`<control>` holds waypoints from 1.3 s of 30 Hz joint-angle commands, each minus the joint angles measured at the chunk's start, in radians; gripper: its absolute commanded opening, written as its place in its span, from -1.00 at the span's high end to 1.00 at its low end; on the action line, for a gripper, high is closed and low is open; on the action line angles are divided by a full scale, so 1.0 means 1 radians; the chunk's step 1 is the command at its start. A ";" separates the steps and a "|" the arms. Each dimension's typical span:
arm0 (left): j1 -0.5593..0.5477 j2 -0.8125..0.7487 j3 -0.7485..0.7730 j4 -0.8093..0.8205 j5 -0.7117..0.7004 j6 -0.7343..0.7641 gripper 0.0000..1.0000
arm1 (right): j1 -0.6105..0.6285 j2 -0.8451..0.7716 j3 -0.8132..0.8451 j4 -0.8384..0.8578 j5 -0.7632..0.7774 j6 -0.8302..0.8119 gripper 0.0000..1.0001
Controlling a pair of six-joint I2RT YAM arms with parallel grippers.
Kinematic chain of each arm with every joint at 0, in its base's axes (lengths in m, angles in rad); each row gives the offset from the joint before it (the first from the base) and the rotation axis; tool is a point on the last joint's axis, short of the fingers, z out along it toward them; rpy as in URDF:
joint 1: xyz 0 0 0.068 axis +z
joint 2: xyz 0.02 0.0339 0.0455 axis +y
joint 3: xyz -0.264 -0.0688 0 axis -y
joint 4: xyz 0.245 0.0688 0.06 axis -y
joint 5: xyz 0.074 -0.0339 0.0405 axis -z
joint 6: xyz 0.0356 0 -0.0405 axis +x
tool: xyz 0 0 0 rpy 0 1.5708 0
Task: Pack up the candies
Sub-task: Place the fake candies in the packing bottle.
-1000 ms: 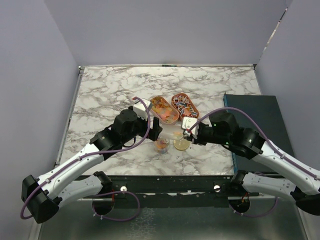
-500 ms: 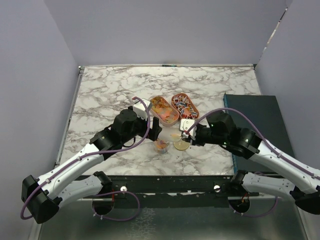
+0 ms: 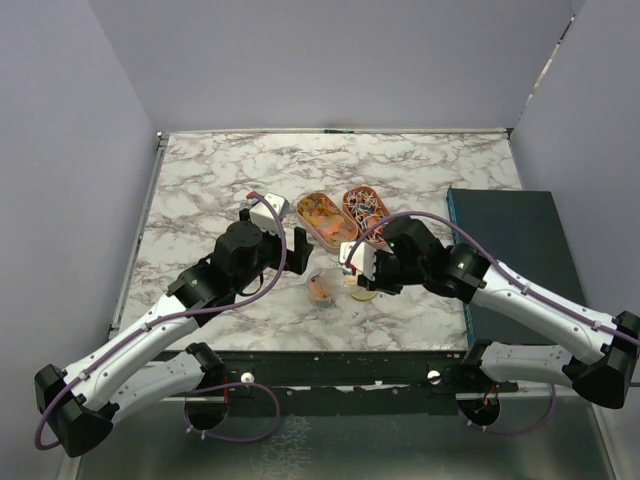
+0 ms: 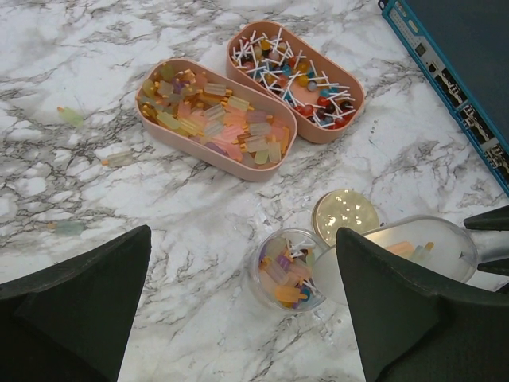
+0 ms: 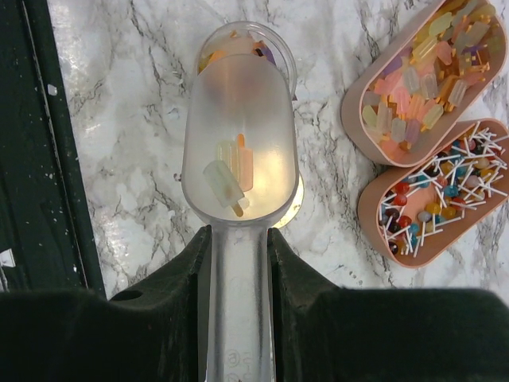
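Where the left claw (image 4: 242, 235) hangs wide and empty, its dark fingers crop the lower corners of its wrist view. Loose candies (image 4: 70, 115) dot the marble surface (image 4: 119, 48) at left. More fill two oval trays (image 4: 208, 165) and a clear cup (image 4: 288, 274), which is partly hidden beneath a frosted scoop (image 5: 238, 95) carrying a few. The right claw (image 5: 238, 263) clamps the scoop's handle, and embossed marks there are unreadable.

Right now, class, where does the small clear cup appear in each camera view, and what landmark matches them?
Top external: clear cup just below centre.
Left wrist: cup lower centre.
Right wrist: cup top centre, partly behind the scoop.
Shared landmark: gold lid beside it.
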 commanded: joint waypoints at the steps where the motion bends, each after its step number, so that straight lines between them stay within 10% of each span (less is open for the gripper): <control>1: 0.007 -0.017 -0.010 -0.022 -0.054 0.001 -0.98 | 0.006 0.044 0.057 -0.066 0.061 -0.013 0.99; 39: 0.018 -0.043 -0.003 -0.038 -0.062 -0.002 -0.98 | 0.111 0.212 0.268 -0.220 0.407 0.027 0.99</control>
